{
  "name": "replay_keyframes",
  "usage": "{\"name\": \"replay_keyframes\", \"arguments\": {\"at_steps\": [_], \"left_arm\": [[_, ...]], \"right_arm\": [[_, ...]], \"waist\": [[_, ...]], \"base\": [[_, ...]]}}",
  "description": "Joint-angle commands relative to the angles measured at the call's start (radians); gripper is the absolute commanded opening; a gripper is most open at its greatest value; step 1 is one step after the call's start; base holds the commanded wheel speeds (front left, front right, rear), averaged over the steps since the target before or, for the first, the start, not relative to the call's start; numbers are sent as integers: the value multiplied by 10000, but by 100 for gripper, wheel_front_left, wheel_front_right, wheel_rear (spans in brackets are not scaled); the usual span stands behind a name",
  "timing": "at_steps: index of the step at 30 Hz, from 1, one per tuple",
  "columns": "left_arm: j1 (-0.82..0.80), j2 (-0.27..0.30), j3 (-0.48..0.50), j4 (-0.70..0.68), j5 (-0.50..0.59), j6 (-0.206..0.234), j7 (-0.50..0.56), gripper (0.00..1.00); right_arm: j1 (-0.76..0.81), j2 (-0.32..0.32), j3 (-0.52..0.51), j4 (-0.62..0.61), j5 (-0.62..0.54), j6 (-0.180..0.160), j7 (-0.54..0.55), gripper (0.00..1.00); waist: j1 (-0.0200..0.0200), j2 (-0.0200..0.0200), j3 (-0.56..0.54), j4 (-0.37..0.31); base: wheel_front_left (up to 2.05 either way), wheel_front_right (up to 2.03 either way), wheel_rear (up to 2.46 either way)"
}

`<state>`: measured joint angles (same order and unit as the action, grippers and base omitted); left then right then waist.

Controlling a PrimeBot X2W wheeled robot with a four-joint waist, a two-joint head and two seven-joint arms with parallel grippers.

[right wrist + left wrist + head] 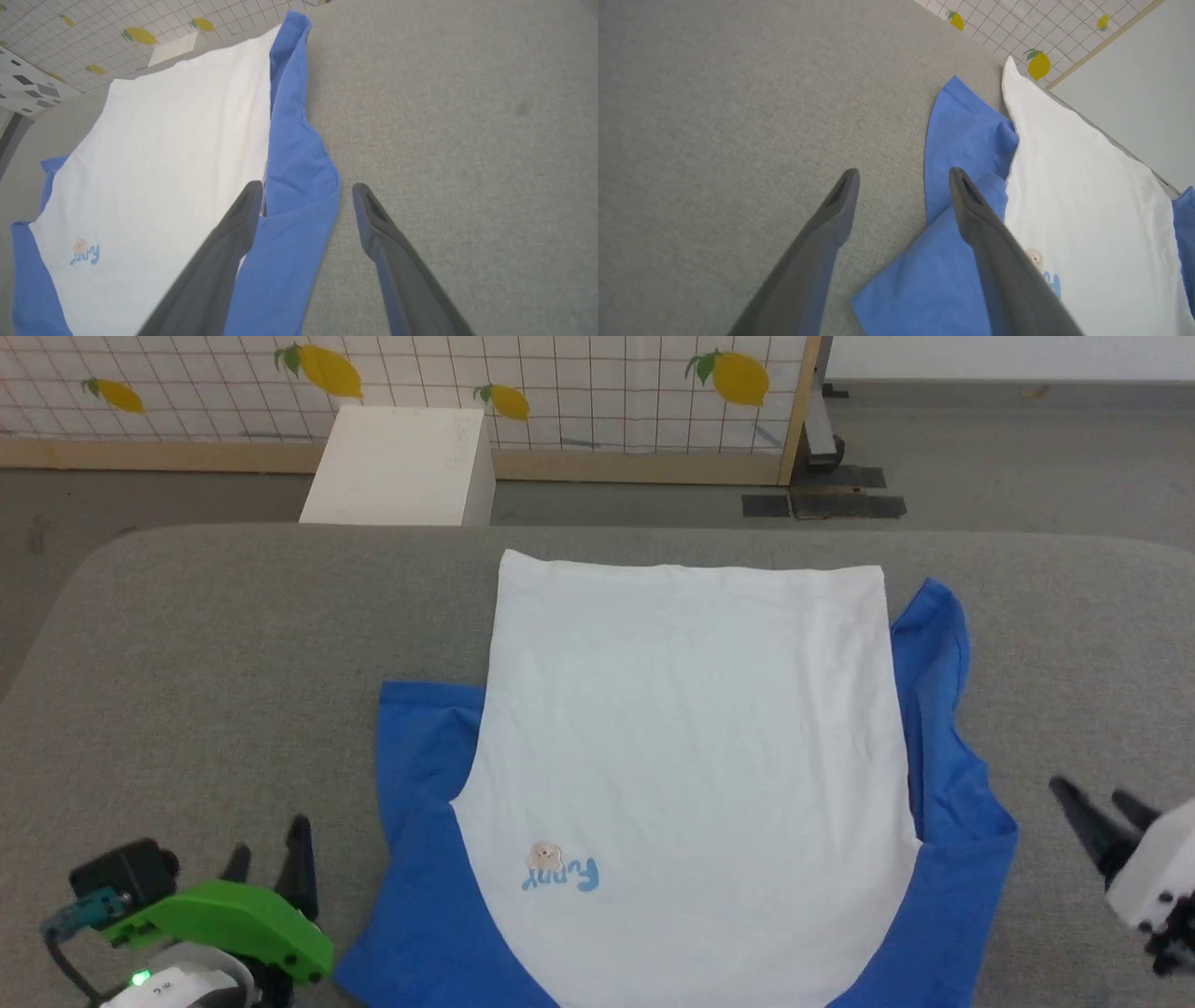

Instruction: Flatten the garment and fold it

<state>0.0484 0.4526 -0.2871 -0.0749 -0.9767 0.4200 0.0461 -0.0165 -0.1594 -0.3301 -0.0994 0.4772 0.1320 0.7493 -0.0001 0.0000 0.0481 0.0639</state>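
My left claw [271,840] and right claw [1088,791] hang spread and empty, flanking the garment [686,728], which lies flat, print up, on the worktop [233,644]. I judge they sit by the blue sleeves [420,747] to fold those inward.

- Grey fabric-covered bench [233,644] spans the lower frame.
- White box [397,467] stands behind it, upper left of centre.
- Wood-framed, lemon-printed grid screen [579,383] lines the top.
- Grey floor [1008,457] with dark mats [822,504], upper right.
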Motion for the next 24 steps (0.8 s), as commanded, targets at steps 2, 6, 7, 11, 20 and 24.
{"name": "replay_keyframes", "arguments": {"at_steps": [2, 6, 7, 11, 20, 24], "left_arm": [[-578, 191, 126, -233, 665, -331, -892, 100], [-1498, 147, 87, -229, 2296, -1138, -2869, 100], [-1649, 88, 48, -283, 2647, -1285, -2971, 100], [-2156, -574, 346, -778, 4200, -1803, -3070, 100], [-2239, -2368, 1501, -1370, 6159, -2860, -3077, 100], [-2279, -2885, 1913, -1398, 6565, -3292, -3077, 100]], "right_arm": [[-1046, -204, 30, 281, -295, -13, -127, 100], [-3232, -534, 90, 1562, -842, -13, -326, 100], [-3563, -634, 166, 1799, -987, -13, -322, 100], [-4897, -1127, 558, 2813, -1558, -13, -225, 100], [-7326, -1731, 1506, 4993, -2762, -13, 103, 100], [-7785, -1845, 1875, 5762, -3216, -13, 176, 100]], "waist": [[1, 0, 564, -32], [1, 0, 1448, 140], [1, 0, 1605, 201], [1, 0, 2342, 478], [1, 0, 3764, 992], [1, 0, 3989, 1145]], "base": [[0, 0, 0], [0, 0, 0], [0, 0, 0], [0, 0, 0], [0, 0, 0], [0, 0, 0]]}}
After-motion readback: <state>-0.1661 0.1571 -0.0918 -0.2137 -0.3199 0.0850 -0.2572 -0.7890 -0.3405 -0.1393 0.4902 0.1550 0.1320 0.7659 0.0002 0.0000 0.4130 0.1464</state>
